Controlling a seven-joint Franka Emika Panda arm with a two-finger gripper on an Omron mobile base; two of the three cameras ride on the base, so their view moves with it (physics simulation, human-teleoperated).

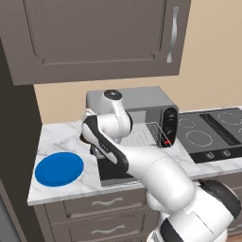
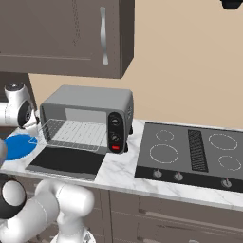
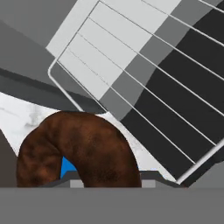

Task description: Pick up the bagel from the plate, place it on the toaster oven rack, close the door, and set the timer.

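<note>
In the left base view, I see the plate (image 1: 59, 168) lying bare on the marble tabletop (image 1: 61, 134), at the left of the toaster oven (image 1: 137, 106). The door (image 1: 116, 171) is folded down flat toward me, and the toaster oven rack (image 1: 142, 134) is pulled out over it. My arm bends from the lower right up to a high elbow, then goes down between the plate and the oven; the wrist hides what it carries.

In the right base view, the arm stands at the far left edge, just beside the left corner of the rack (image 2: 76, 133), with the blue plate (image 2: 19, 146) below it. The rack lies to the right of the hand from here, so I judge the coming move is a short sideways carry over the rack's corner (and not a reach in depth).

In the hand view, the bagel (image 3: 78, 148) sits at the bottom between the tips of the claw (image 3: 76, 183), which is closed on it; a bit of blue shows through the hole. The rack (image 3: 144, 83) spreads up and to the right from the bagel, its wires running diagonally, its near corner just beside the bagel and the dark door glass (image 3: 192, 87) beneath it. The bagel is carried in the air, not yet over the wires, I think.
</note>
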